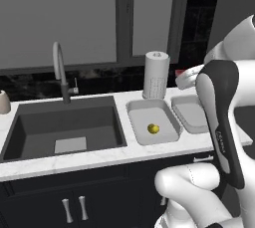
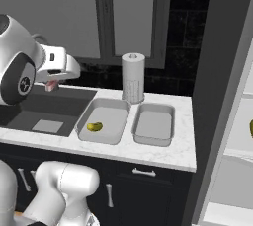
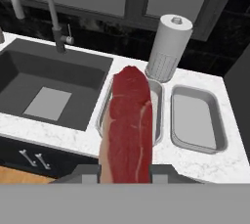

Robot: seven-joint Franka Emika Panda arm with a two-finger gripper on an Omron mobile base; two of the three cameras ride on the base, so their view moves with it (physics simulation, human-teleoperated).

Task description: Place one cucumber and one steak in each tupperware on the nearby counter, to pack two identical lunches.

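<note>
The tool (image 3: 126,175) is clamped on a red steak (image 3: 128,125), gripped by its near end so the slab sticks out ahead, ready to drop into a tray. It hovers high to the right of the sink, in front of the left tupperware (image 2: 109,102), which holds one cucumber (image 2: 94,127). The right tupperware (image 2: 154,122) lies bare beside it on the worktop (image 2: 163,156), near the paper towel roll (image 2: 133,77). The arm rises tall, forearm bent forward, hand tipped downward

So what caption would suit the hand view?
Tool carrying a red steak above two grey tupperware trays beside the sink.
</note>
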